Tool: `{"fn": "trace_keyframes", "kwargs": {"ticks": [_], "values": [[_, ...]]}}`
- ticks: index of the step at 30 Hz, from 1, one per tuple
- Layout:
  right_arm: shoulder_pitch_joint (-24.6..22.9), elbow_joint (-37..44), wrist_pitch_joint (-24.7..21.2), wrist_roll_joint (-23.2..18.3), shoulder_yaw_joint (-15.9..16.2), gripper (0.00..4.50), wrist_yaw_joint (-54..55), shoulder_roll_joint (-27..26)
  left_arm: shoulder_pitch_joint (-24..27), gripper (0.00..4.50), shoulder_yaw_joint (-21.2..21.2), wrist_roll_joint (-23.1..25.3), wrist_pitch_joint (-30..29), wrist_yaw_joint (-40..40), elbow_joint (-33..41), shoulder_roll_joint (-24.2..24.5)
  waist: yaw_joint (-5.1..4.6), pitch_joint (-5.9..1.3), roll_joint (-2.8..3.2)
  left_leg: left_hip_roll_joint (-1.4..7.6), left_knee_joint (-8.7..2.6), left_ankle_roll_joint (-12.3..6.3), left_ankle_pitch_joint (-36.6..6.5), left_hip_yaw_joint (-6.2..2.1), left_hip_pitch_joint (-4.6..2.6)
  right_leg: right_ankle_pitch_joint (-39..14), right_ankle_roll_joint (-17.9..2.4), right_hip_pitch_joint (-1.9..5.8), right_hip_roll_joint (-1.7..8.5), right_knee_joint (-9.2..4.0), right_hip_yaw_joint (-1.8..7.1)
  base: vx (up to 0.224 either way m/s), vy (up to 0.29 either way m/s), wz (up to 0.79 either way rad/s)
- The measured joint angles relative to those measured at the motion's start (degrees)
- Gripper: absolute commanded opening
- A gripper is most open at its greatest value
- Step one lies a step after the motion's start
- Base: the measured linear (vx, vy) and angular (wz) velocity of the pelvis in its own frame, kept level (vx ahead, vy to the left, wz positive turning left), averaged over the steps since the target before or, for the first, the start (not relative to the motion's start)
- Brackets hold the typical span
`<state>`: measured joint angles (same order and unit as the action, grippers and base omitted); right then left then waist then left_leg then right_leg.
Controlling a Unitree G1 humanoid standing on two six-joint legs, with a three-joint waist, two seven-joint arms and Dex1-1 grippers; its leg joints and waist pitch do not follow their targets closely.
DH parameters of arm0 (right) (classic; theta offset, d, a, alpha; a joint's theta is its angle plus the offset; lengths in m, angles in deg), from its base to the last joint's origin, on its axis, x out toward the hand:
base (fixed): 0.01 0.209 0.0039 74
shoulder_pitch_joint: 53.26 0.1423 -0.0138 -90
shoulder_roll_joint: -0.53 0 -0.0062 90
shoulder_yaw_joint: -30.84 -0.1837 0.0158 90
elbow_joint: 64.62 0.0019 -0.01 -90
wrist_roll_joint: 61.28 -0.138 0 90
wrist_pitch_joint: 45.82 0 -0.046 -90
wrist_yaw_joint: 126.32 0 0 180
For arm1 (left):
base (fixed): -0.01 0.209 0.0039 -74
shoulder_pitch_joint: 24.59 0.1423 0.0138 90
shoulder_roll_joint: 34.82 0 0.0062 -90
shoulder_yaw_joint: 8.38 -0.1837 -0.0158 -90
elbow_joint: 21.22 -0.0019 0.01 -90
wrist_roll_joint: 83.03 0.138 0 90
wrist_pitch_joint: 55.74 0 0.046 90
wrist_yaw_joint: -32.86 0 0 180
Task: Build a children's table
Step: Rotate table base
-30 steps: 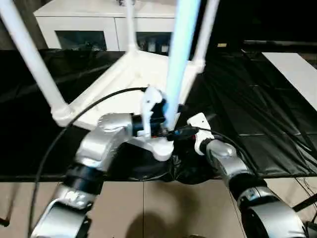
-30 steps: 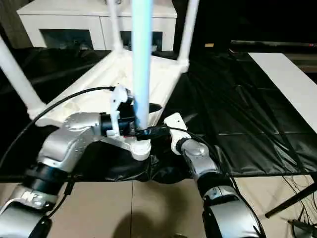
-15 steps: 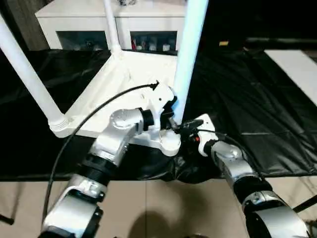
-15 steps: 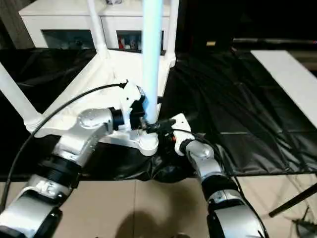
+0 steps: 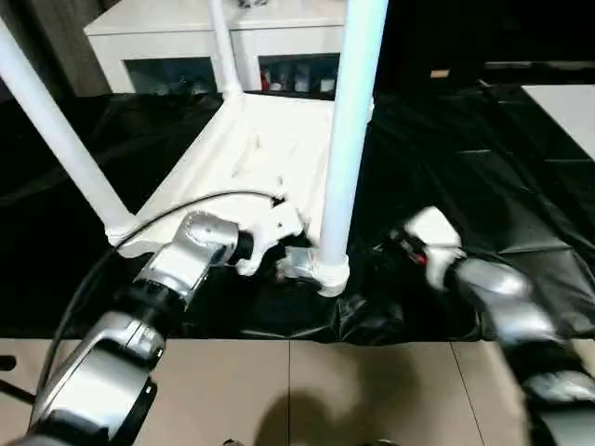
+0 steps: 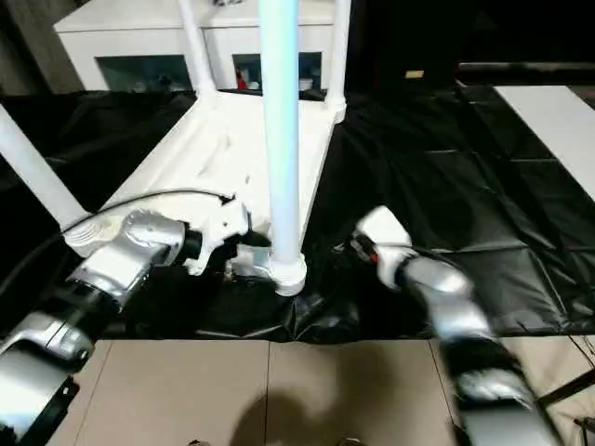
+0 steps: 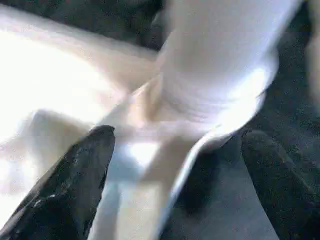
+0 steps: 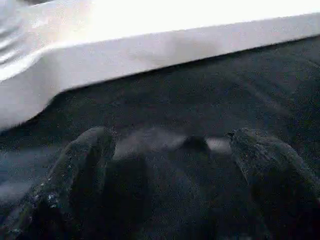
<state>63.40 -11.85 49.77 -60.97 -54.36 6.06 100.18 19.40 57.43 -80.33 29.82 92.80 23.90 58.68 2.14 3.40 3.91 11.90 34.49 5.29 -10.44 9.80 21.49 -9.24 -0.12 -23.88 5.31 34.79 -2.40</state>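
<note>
Left wrist view: spread tool point(image 7: 175, 165) beside leg point(image 7: 220, 65)

Right gripper point(image 5: 402, 243) pulls away from the near leg point(image 5: 346, 139) toward the right of frame, now apart from it over the black cover point(image 5: 483, 177). Left gripper point(image 5: 290, 253) drops off the leg to lower centre, jaws spread beside the corner socket point(image 5: 325, 271), left forearm point(image 5: 177, 269) lower.

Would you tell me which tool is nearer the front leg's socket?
Left. The left tool is open right at the front leg's socket; the right tool is open off to its right.
</note>
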Motion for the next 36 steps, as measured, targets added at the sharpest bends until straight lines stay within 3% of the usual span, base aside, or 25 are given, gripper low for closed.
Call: {"fn": "trace_keyframes", "kwargs": {"ticks": [3, 7, 8, 12, 19, 31, 36], "values": [[-2.5, 5.5, -2.6, -0.7, 1.0, 4.16, -5.0, 2.1, -1.0, 4.3, -1.0, 2.0, 1.0, -0.8, -2.5, 0.0, -0.27, -0.05, 0.07, 0.01, -0.01, 0.01, 0.0, -0.01, -0.09, 0.0, 0.0, 0.04, -0.02, 0.03, 0.02, 0.0, 0.0, 0.0], [-7.1, 17.1, -9.5, -5.4, 2.2, 4.16, -11.5, 5.2, -2.4, 4.12, -1.4, 3.9, 4.3, -1.7, -7.7, -0.5, -0.2, -0.04, 0.06, 0.01, -0.06, 0.01, 0.0, -0.05, -0.1, 0.0, 0.1, 0.03, -0.03, 0.05, 0.0, 0.0, 0.0, 0.0], [-7.2, 18.8, -10.6, -6.3, 2.3, 4.16, -12.5, 5.7, -2.4, 3.87, -1.4, 3.9, 4.4, -1.3, -8.1, -0.3, -0.19, -0.02, 0.04, 0.01, -0.06, 0.01, 0.0, -0.06, -0.07, 0.1, 0.1, 0.03, -0.03, 0.06, 0.0, 0.0, 0.0, 0.0], [-7.2, 23.0, -14.1, -9.5, 2.3, 4.16, -14.8, 6.6, -2.4, 3.66, -1.3, 3.7, 4.4, 0.1, -8.5, -0.2, 0.09, 0.0, -0.06, 0.01, -0.05, 0.02, 0.0, -0.07, -0.12, 0.0, 0.1, 0.05, -0.02, 0.06, 0.02, 0.0, 0.0, 0.0], [-7.9, 31.1, -22.4, -14.2, 3.1, 4.16, -19.3, 6.9, -2.9, 2.91, 0.7, 3.6, 5.7, 1.1, -13.0, -0.5, 1.04, 0.01, -0.16, 0.01, -0.05, 0.02, 0.0, -0.08, -0.05, 0.0, 0.1, 0.01, -0.02, 0.06, 0.03, 0.0, 0.0, 0.0], [-8.0, 32.8, -25.2, -13.5, 5.8, 4.16, -18.7, 7.1, -5.0, 1.89, 2.0, 4.0, 3.4, -0.4, -16.2, -2.0, 1.59, 0.0, -0.22, 0.01, -0.04, 0.01, 0.0, -0.07, 0.1, 0.0, 0.2, -0.03, 0.01, -0.06, 0.03, 0.0, 0.0, 0.0], [-7.0, 31.3, -24.4, -11.6, 5.7, 4.16, -14.7, 6.5, -5.4, 1.44, 2.0, 4.7, 0.4, -0.6, -15.5, -2.3, 0.93, 0.01, -0.27, -0.01, -0.04, 0.02, 0.0, -0.05, 0.17, 0.0, 0.2, -0.03, 0.02, -0.05, 0.06, 0.0, 0.0, 0.0]]}}
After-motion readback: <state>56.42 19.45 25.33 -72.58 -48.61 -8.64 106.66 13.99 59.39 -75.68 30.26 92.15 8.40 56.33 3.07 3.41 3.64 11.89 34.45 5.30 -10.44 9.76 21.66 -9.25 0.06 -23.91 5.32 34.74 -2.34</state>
